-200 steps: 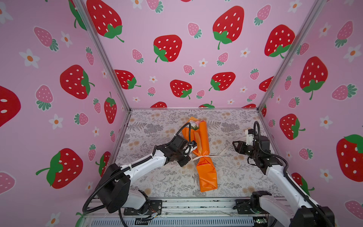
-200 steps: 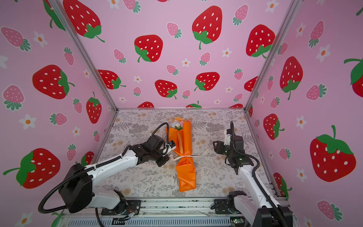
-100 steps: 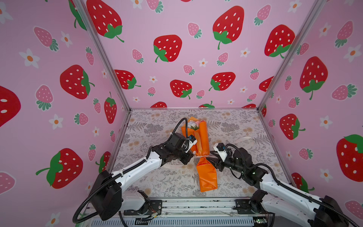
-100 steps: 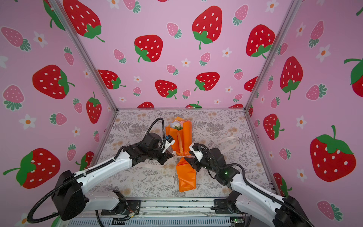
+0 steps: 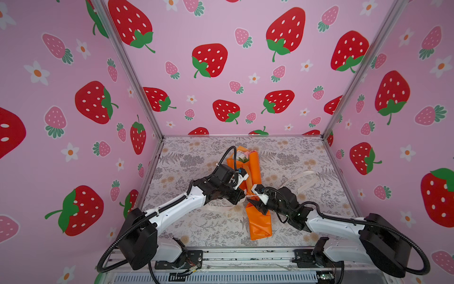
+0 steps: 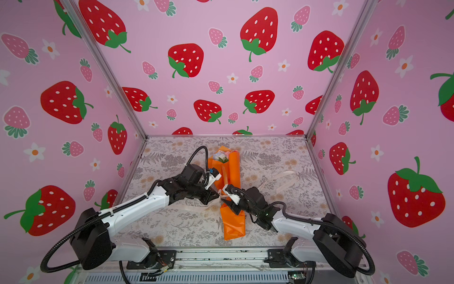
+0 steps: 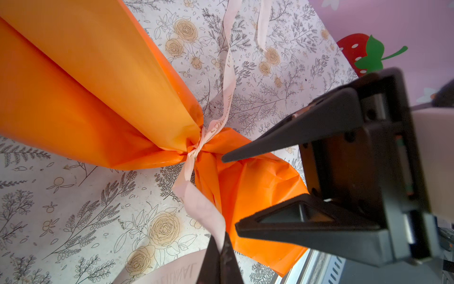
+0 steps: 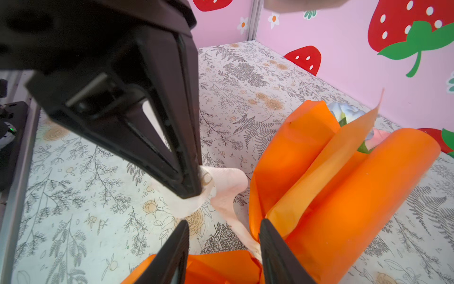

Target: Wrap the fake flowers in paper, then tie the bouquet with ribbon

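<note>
**Top views.** The bouquet (image 5: 260,221) lies mid-tabletop (image 5: 186,157), with its flower heads toward the far edge and its stem end toward the near edge. A cream ribbon (image 5: 302,176) pinches its waist, and one tail trails toward the right edge. The left end effector (image 5: 242,196) and right end effector (image 5: 252,202) meet at that waist, tips nearly touching. The jaws are too small to read in both top views.

**Left wrist view.** The left end effector (image 7: 221,255) is clamped on the ribbon's other tail (image 7: 201,209). The right end effector (image 7: 229,191) stands with jaws apart just beside the crossing (image 7: 196,147) and holds nothing.

**Right wrist view.** A ribbon strand (image 8: 233,211) runs between the right fingertips (image 8: 181,236) and is not pinched.

**Judgement.** We think the right side is about to take this strand.
- Close low, right beside the crossing, and take ribbon only, no orange paper (image 8: 344,196).
- Hold tension on the left tail so the cinch does not slacken.
- Pull the two tails apart along the tabletop, not upward.

**Unclear.**
- We cannot tell whether the crossing is a finished knot or a single overlap.
- The stems are hidden inside the paper.
- The flower heads (image 8: 344,110) only peek out.
- The trailing tail's bend is cut off in the left wrist view.
</note>
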{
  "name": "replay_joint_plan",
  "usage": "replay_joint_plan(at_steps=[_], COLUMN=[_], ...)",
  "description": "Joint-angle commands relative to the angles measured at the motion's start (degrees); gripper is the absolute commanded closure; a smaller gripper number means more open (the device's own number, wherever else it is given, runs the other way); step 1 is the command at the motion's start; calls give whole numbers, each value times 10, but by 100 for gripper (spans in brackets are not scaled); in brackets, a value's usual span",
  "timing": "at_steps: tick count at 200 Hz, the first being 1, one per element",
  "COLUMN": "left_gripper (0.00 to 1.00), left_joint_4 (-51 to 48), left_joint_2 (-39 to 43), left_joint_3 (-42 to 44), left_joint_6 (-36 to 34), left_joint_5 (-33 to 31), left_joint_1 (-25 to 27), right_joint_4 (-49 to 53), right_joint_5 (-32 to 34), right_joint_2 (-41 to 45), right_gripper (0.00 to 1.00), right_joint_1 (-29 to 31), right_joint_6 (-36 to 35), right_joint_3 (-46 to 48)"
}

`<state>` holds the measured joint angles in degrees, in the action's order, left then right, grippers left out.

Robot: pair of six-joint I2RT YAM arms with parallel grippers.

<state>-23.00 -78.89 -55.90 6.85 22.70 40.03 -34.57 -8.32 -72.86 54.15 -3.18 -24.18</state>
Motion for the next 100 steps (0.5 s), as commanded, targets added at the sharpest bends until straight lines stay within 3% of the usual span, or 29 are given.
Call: replay_joint_plan(at_steps=[1,39,67,100], left_gripper=[100,100,100,100], left_joint_4=[-34,-67,-89,-107], left_joint_2=[8,12,24,17], left_joint_3=[-26,-39,-47,-54], left_joint_6=[-14,-29,-38,-43], left_joint_5=[6,-13,-42,-33], left_joint_1=[1,1,1,1], right_joint_4=[-25,-45,-53,-71], right_joint_5=[13,-12,-3,29], right_joint_2=[-15,-46,-71,-90], right_gripper=[52,50,49,49], right_joint_1=[5,13,24,32], right_joint_6=[-23,-25,-39,-42], right_joint_3=[-21,-33,-39,-44])
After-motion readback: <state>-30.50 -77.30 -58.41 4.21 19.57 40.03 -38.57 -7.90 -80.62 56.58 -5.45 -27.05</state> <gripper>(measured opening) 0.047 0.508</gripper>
